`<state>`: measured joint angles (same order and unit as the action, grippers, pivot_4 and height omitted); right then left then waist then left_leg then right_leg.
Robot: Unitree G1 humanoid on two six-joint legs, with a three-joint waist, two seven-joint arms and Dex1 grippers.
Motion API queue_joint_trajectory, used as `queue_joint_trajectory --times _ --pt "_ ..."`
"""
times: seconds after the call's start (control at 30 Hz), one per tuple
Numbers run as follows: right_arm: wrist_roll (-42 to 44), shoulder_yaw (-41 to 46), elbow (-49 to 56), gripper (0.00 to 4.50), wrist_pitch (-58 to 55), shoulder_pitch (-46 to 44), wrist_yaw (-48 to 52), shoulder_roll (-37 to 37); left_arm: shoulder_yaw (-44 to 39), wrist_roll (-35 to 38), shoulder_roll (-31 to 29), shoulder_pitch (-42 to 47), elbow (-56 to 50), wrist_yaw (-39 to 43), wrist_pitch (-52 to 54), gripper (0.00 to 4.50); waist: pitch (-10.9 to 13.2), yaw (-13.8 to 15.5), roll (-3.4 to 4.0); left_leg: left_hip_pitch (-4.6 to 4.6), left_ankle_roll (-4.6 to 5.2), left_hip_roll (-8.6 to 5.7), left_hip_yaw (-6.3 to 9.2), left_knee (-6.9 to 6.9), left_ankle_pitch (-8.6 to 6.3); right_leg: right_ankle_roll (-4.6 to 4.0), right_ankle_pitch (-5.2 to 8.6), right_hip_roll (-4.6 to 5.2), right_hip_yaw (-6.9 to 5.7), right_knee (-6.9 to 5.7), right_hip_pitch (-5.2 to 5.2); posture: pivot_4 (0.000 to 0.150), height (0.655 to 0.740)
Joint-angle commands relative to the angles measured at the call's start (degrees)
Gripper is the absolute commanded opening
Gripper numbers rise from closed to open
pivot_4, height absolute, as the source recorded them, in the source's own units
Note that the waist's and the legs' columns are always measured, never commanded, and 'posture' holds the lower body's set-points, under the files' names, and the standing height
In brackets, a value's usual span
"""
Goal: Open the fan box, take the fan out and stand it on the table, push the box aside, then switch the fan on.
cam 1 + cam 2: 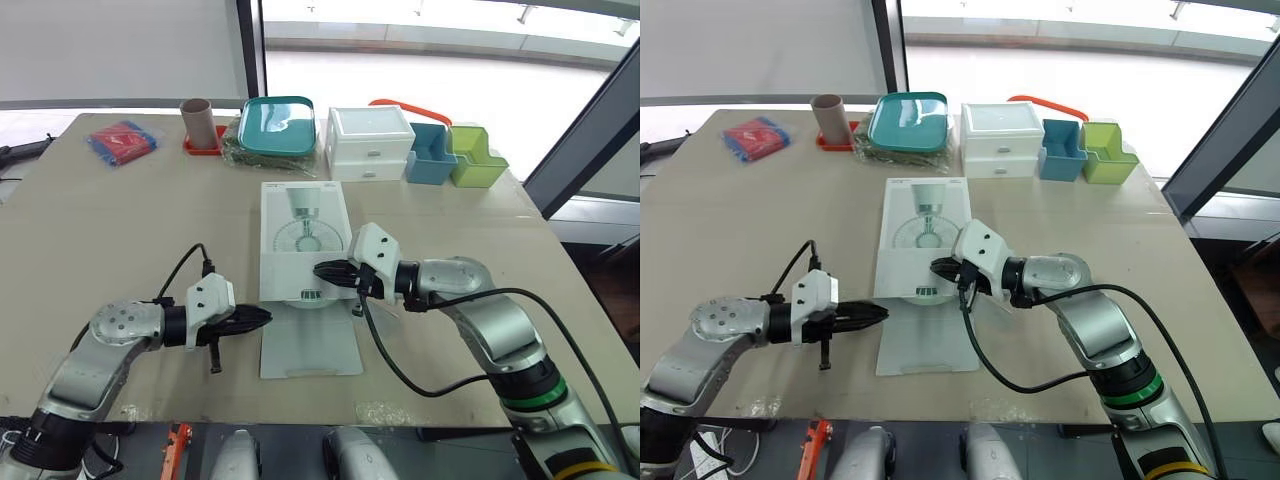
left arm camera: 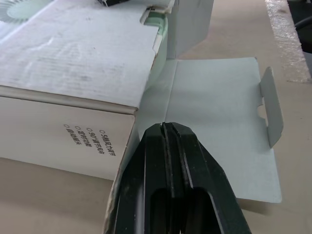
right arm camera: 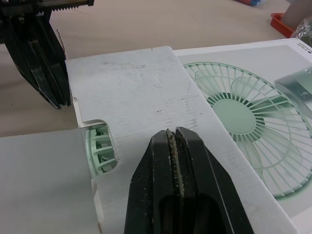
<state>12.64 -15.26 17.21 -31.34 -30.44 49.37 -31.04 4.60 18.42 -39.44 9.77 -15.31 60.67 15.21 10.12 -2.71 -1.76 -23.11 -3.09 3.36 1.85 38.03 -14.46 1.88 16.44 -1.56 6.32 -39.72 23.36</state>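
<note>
White cardboard fan box (image 1: 303,240) lies flat mid-table, its end flap (image 1: 310,345) folded open onto the tan table (image 1: 120,230) (a green plastic fan (image 3: 100,148) shows through its notch). The left gripper (image 1: 262,317), fingers pressed together, sits beside the near left corner. The right gripper (image 1: 322,270), likewise closed, is over the near end.

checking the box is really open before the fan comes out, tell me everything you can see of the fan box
The fan box is white cardboard, lying flat, its top printed with a pale green drawing, small print on its side. Its near end is open: the flap lies flat on the table toward the robot, tab bent up. The green fan shows through a notch. The shut right gripper is over its near end, the shut left gripper beside its near left corner.
</note>
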Motion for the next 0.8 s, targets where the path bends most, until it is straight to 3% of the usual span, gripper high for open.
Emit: queue_joint_trajectory --times 0.03,0.57,0.8 --pt "0.1 0.4 0.6 0.06 -0.2 -0.9 1.0 -1.0 -1.4 -1.1 -0.4 1.9 1.7 -1.0 -2.4 0.19 0.0 0.0 0.0 0.0 0.0 0.0 0.0 0.0 0.0 0.0 0.0 0.0 0.0 0.0 0.0 0.15 0.74" --pt "0.7 0.4 1.6 0.06 -0.8 -0.5 0.9 -0.8 -4.4 1.4 -2.4 2.8 4.3 1.1 -2.2 0.19 0.0 0.0 0.0 0.0 0.0 0.0 0.0 -0.01 0.0 -0.01 0.0 0.0 0.0 0.0 0.01 0.15 0.74" --pt "1.1 0.5 2.5 0.06 -1.9 -0.1 0.5 -0.9 -6.1 7.9 -4.3 -1.0 -3.7 3.8 2.5 0.19 0.0 0.0 0.01 0.0 0.0 0.02 -0.01 -0.03 0.0 0.0 0.0 0.0 0.0 0.0 0.01 0.15 0.74"
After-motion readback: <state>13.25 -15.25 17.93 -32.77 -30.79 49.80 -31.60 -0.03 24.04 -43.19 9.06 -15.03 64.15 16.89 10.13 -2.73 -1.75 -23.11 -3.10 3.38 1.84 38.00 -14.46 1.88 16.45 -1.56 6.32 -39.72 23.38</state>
